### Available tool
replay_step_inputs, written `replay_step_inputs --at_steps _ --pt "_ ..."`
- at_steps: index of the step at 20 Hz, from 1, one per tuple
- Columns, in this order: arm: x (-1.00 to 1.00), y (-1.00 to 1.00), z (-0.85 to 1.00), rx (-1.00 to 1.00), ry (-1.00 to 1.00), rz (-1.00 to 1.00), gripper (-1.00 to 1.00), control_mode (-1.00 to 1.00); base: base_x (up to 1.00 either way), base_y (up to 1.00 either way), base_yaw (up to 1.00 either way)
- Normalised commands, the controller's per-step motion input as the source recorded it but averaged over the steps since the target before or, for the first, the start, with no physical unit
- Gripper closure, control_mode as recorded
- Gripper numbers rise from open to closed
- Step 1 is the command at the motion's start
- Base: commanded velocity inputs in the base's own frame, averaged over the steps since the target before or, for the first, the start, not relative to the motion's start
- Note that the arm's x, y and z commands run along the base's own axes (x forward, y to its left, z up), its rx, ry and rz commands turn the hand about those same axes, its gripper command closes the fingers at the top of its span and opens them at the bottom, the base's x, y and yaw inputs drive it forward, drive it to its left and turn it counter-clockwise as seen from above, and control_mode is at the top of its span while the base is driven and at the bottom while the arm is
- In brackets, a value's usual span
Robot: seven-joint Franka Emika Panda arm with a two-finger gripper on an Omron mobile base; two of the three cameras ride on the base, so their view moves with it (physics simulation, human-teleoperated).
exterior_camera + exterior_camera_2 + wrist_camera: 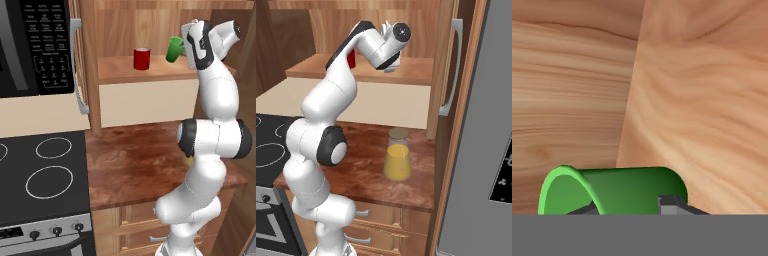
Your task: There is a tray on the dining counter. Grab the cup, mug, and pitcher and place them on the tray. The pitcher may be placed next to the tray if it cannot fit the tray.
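A wood countertop (pixel 145 165) beside a black stovetop (pixel 40 175) is seen well below the pincer, and a microwave (pixel 35 45) is mounted off to its left, above the stovetop. A raised wooden shelf (pixel 150 72) is set just beneath the pincer, backed by wood panelling (pixel 702 100) that is faced by the hand. The white arm (pixel 210 145) is stretched up from the base to that shelf. The pitcher (pixel 397 161), clear at the neck and yellow-orange in its lower body, is stood upright on the countertop, far below the pincer and nearer the base. The red mug (pixel 142 59) is stood upright on the shelf, to the left of the pincer and apart from it. The green cup (pixel 175 49) is held tilted, above the shelf surface, right at the pincer (pixel 632 209); in the hand view it is seen lying across the two dark fingertips (pixel 671 204), and the pincer is clenched on its wall.
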Motion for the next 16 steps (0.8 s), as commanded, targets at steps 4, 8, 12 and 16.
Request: replay_step_inputs --at_steps 4,8,12,16 --pt "-0.88 0.0 0.0 0.0 0.0 0.0 1.0 -1.0 0.0 0.0 0.0" --pt "-0.98 0.0 -0.01 -0.01 0.0 0.0 1.0 -1.0 0.0 0.0 0.0" --pt "-0.93 0.0 0.0 -0.01 0.02 0.0 1.0 -1.0 0.0 0.0 0.0" --pt "-0.81 0.1 -0.02 -0.03 0.13 0.0 1.0 -1.0 0.0 0.0 0.0"
